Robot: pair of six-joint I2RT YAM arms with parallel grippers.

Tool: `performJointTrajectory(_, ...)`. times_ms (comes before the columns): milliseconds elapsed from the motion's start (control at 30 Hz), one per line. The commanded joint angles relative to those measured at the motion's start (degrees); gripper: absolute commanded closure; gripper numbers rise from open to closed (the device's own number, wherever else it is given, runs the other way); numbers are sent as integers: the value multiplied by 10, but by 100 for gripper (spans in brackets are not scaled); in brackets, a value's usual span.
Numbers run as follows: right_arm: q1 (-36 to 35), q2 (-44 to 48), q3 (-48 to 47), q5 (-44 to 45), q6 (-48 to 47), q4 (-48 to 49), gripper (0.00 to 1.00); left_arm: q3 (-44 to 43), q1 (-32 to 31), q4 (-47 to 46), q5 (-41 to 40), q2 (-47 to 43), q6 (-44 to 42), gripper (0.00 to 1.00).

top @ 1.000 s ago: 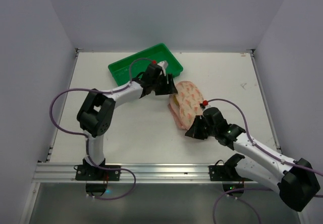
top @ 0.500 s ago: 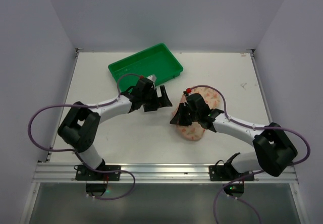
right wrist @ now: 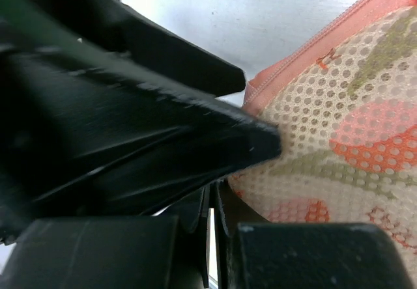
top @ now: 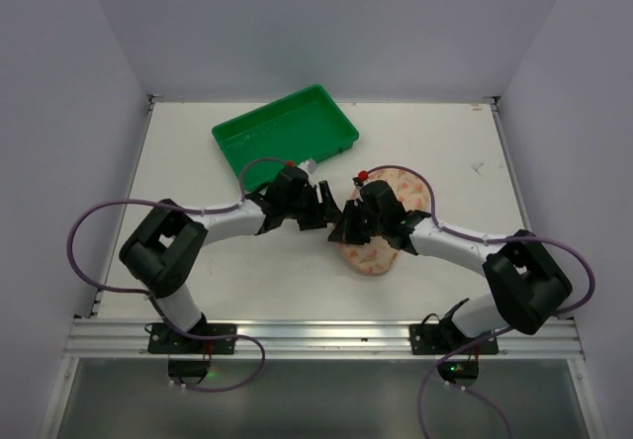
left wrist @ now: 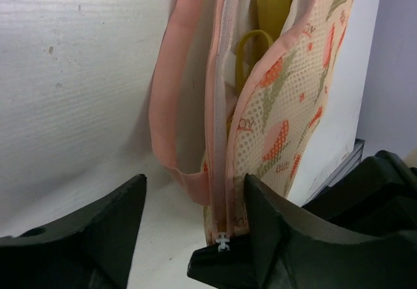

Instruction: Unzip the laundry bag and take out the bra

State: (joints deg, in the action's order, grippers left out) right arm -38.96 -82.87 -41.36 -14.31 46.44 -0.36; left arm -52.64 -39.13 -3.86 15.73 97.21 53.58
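Note:
The laundry bag [top: 374,259] lies at the table's middle, cream mesh with orange print. In the left wrist view its pink zip [left wrist: 218,126] is parted at the far end, and the mustard bra [left wrist: 273,2] with a thin strap shows inside. A pink loop [left wrist: 171,107] hangs at the bag's near end by a small white zip piece [left wrist: 223,240]. My left gripper [top: 324,207] [left wrist: 195,185] is open, its fingers on either side of that end. My right gripper [top: 346,229] [right wrist: 212,204] is shut against the bag's mesh [right wrist: 339,139], with nothing seen between its fingers.
A green tray [top: 285,128] stands at the back left, just behind the left arm. The two grippers are almost touching at the bag's left end. White walls close in the table on three sides.
My left gripper has moved toward the table's front, to the bag's left end and now straddles it. My right gripper, which was already at the bag a second ago, has shifted slightly left.

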Motion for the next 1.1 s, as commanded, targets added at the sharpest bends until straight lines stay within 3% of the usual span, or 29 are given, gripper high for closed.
performJointTrajectory(0, -2, 17, -6, -1, -10, 26, 100, -13, -12, -42, 26, 25, 6, 38)
performJointTrajectory(33, -2, 22, -4, -1, -9, 24, 100, -15, -16, -44, 29, 27, 7, 49)
performJointTrajectory(100, -2, 30, 4, 4, -7, 20, 100, -16, -18, -51, 34, 31, 8, 60)
performJointTrajectory(233, -2, 49, 21, 16, -7, 7, 100, -15, -19, -57, 34, 35, 5, 100)
performJointTrajectory(467, -1, 143, 99, 41, 0, -76, 100, -26, 6, -43, 29, 51, -12, 100)
performJointTrajectory(733, 2, 333, 197, 77, 23, -219, 100, -91, 42, -16, 40, 89, -73, 100)
performJointTrajectory(867, 5, 364, 204, 83, 28, -234, 100, -139, 62, 5, 62, 120, -115, 100)
performJointTrajectory(967, 4, 345, 197, 68, 21, -183, 100, -188, 66, 26, 75, 146, -139, 100)
performJointTrajectory(1067, 4, 287, 176, 39, 23, -105, 100, -199, 66, 20, 85, 141, -118, 55)
